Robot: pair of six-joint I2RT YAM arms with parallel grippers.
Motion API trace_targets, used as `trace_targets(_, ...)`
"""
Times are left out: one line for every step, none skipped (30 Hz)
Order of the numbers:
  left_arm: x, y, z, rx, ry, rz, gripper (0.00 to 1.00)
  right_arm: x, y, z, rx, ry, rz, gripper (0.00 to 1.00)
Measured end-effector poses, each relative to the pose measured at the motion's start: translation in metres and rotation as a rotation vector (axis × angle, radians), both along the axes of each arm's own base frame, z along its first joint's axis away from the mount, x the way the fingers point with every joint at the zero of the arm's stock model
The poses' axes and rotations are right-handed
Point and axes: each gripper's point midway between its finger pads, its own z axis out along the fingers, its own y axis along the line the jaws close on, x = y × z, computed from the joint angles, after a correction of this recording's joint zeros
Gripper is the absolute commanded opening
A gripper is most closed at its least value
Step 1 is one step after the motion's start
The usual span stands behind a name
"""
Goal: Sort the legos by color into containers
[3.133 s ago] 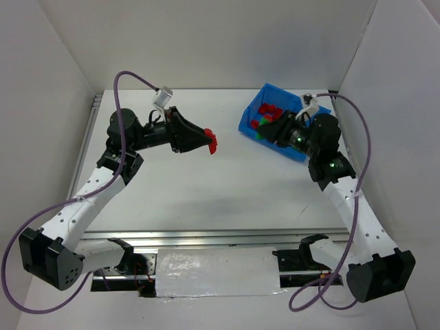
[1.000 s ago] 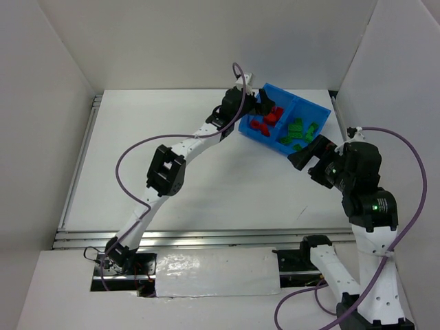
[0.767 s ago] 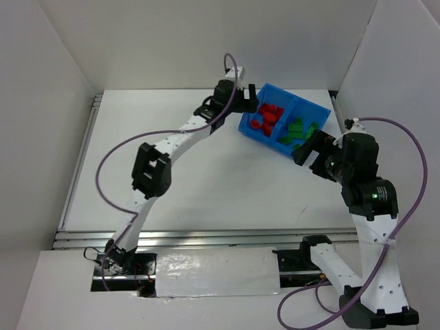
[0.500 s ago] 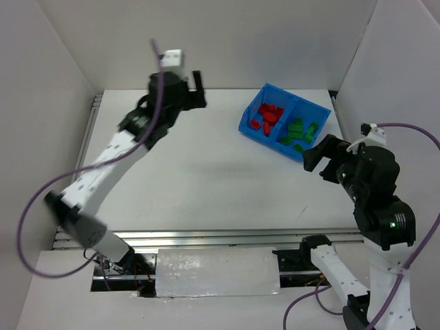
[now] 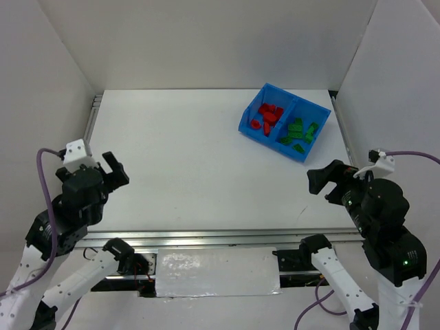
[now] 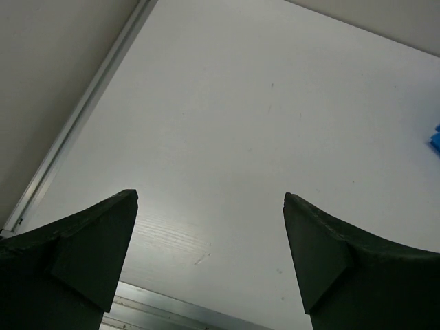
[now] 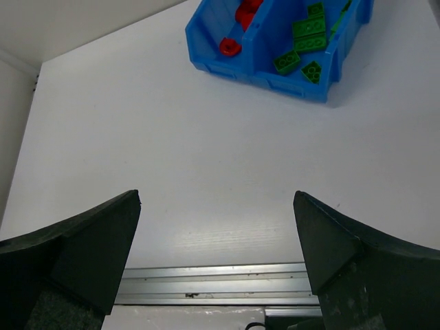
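All legos (image 5: 297, 129) lie far from left hand (image 5: 115, 170) and right hand (image 5: 322, 177).

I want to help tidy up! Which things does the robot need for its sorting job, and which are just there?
For the job: red legos, green legos, blue bin, left arm and right arm, both with jaws open.
Just there: table, purple cable, metal rail, white walls.

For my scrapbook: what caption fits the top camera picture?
Red legos and green legos sorted in blue bin; left tool and right tool open.
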Motion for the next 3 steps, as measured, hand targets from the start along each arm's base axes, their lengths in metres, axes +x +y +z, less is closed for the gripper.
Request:
trace_targets(-0.0048, 0.0042, -0.0019, 0.002, 0.005, 0.011, 0.99, -0.0008, -0.001, 0.0003, -0.002, -0.003, -0.003, 1.0)
trace_targets(-0.0082, 0.0079, -0.0027, -0.004, 0.004, 0.027, 1.0, -0.0007, -0.0018, 0.0003, -0.004, -0.003, -0.007, 1.0)
trace_targets(-0.0112, 0.0113, -0.0041, 0.0, 0.009, 0.039, 0.99, -0.0001, -0.0025, -0.0002, -0.006, -0.002, -0.011, 1.0)
